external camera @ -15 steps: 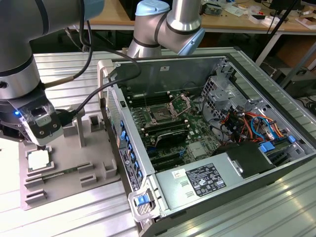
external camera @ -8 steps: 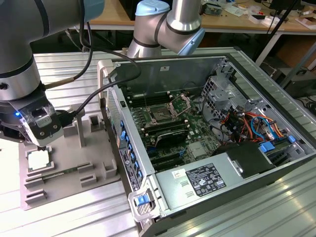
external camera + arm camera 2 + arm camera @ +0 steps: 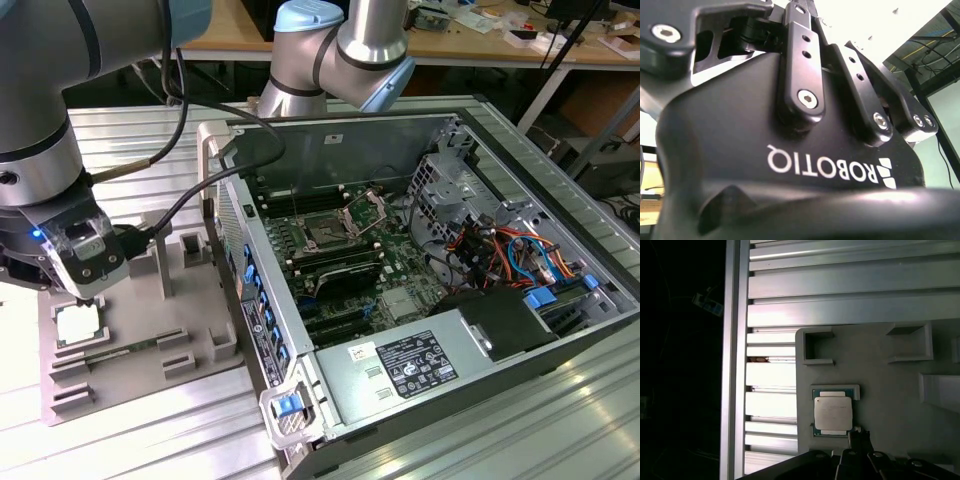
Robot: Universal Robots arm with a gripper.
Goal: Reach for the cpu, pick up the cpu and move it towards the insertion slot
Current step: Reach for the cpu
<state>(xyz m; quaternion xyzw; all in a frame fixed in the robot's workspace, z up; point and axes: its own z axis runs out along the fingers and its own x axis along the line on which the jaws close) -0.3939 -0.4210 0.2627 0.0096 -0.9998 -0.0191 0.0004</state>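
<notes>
A: Where is the cpu [image 3: 78,325], and how is the end effector [image 3: 89,297] set?

B: At the exterior view's left, the cpu is seen lying flat in the grey tray [image 3: 190,335], metal top up. The end effector hangs just over it. It is fully shut, and nothing is seen to be held.

A: And the long axis?

B: The cpu is nearly square. In the first wrist view its slightly longer side is laid across the slats of the surface [image 3: 840,305].

A: What could go wrong?

B: With an off-centre grip it could be tipped, then jammed in the tray or dropped. Further right, the case wall [image 3: 232,215] stands before the slot [image 3: 325,232] and could be struck.
</notes>
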